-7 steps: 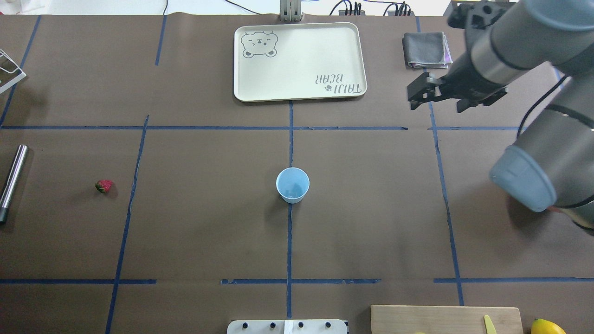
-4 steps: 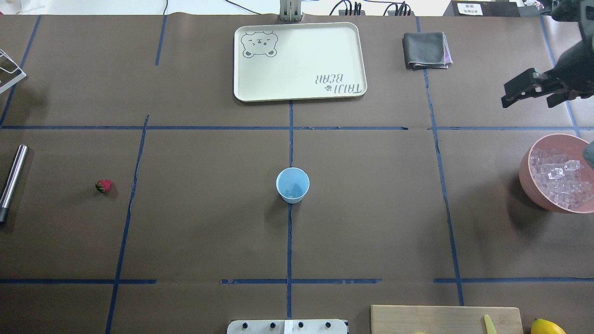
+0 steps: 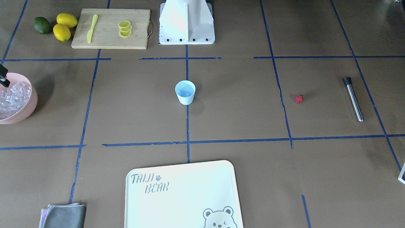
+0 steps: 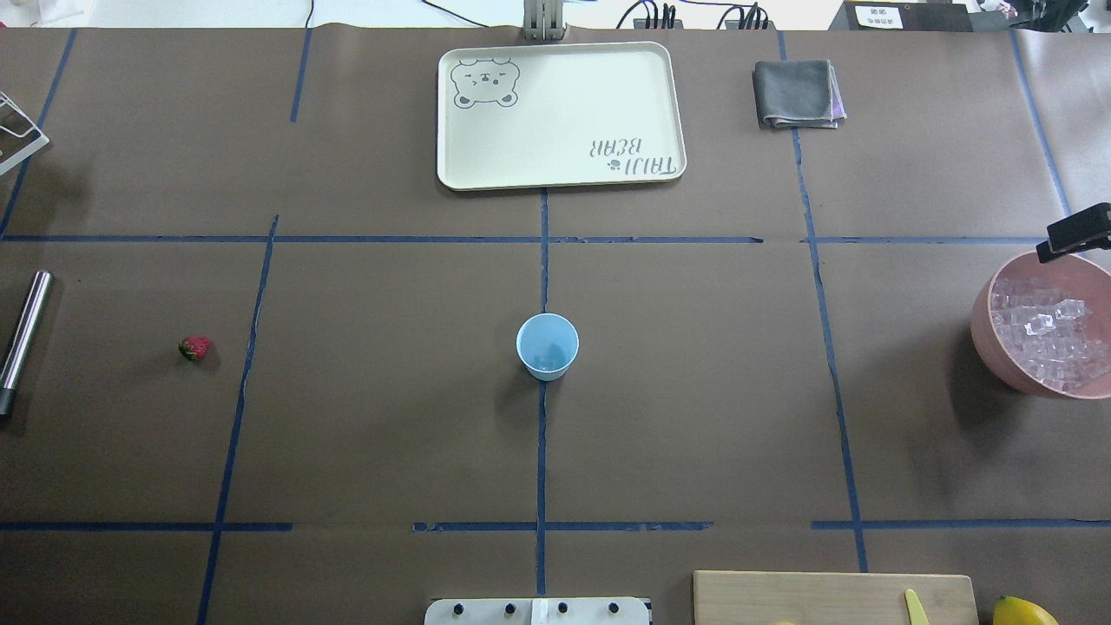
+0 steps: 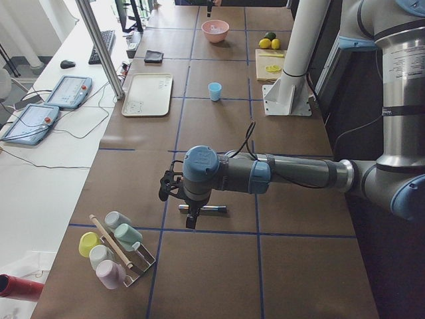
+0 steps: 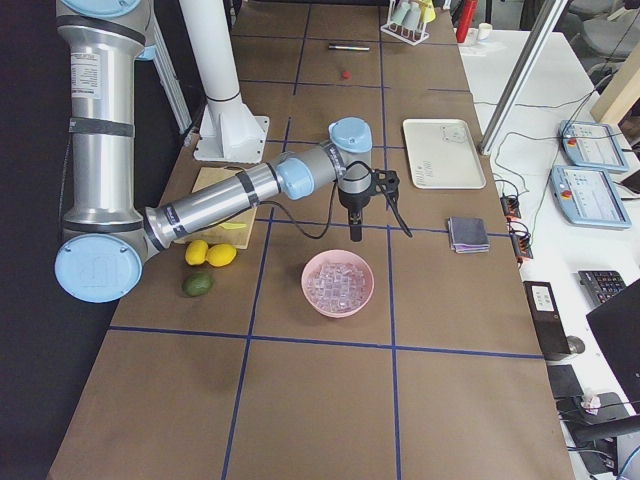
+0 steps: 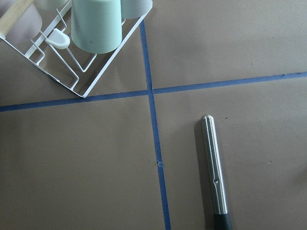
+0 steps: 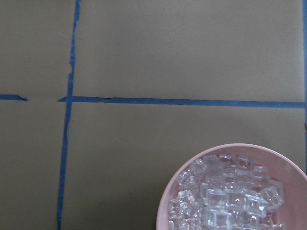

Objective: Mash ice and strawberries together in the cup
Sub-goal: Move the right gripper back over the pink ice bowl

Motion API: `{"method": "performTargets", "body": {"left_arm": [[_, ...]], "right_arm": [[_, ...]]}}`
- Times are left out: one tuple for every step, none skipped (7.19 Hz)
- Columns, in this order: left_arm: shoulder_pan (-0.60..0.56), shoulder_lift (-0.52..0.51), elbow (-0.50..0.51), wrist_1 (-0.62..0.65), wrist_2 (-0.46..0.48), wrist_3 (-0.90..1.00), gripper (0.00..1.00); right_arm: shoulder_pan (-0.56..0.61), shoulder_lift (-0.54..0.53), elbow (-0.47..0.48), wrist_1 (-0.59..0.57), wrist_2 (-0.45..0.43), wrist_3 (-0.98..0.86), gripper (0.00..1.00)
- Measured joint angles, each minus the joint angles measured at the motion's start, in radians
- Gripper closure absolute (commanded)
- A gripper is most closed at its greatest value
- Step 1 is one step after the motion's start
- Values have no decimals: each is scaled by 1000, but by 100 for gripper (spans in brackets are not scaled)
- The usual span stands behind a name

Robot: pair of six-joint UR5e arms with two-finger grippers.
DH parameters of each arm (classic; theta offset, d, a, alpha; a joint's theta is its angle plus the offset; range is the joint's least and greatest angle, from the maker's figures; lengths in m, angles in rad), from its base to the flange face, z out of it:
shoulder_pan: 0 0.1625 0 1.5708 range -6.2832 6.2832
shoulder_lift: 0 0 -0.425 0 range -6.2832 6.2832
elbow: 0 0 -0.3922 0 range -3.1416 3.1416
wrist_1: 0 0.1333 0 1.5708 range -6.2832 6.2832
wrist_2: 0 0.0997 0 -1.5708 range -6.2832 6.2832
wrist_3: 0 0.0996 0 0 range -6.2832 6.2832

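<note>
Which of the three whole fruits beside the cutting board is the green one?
The green fruit, lying farthest from the cutting board. The two lemons between it and the board are yellow.

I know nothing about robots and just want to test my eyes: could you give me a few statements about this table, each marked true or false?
1. The strawberry is in the cup. False: the strawberry lies on the table, far from the cup.
2. The bowl holds ice. True.
3. Lemon slices lie on the tray. False: the slices lie on the board, not on the tray.
4. The rod lies flat on the table. True.
</note>
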Motion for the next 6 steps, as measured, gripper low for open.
{"method": "performTargets", "body": {"left_arm": [[0, 0, -2, 0, 0, 0, 0], [0, 0, -2, 0, -1, 0, 0], [0, 0, -2, 0, -1, 0, 0], [0, 0, -3, 0, -1, 0, 0], [0, 0, -3, 0, -1, 0, 0], [0, 0, -5, 0, -2, 0, 0]], "right_arm": [[5, -6, -33, 6, -2, -32, 18], [8, -7, -63, 9, -3, -49, 26], [8, -7, -89, 12, -4, -69, 34], [9, -7, -115, 14, -5, -103, 38], [9, -6, -140, 15, -6, -135, 37], [9, -4, -159, 15, -11, -154, 38]]}}
